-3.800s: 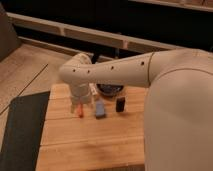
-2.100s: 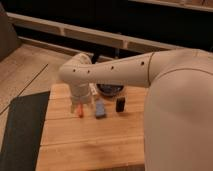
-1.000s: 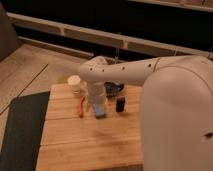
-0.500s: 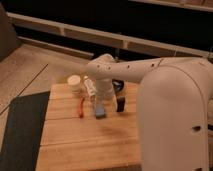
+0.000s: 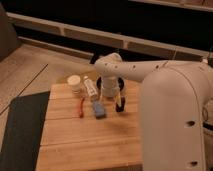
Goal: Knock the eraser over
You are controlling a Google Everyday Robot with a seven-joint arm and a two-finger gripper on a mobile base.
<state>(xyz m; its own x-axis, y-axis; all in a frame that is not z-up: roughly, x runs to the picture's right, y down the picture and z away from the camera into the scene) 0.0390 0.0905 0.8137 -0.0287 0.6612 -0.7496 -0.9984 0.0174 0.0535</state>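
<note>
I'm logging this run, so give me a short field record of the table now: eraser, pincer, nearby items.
eraser: black block, upright on the wooden table
pincer: low over the table, close by the eraser's top
blue pad: flat, beside the eraser, apart from it
orange pen: lying flat left of the blue pad
white cup: near the far edge
task state: eraser not yet knocked over

A pale wooden surface (image 5: 85, 142) carries a small white round cup (image 5: 74, 83) near its far left corner. Just right of the cup lies a white tube (image 5: 90, 88). Nearer the camera a thin orange pen (image 5: 82, 107) lies beside a flat blue pad (image 5: 99, 110), the two apart. A dark mat (image 5: 20, 131) covers the floor to the left. The gripper (image 5: 114, 96) hangs low, right of the tube.
</note>
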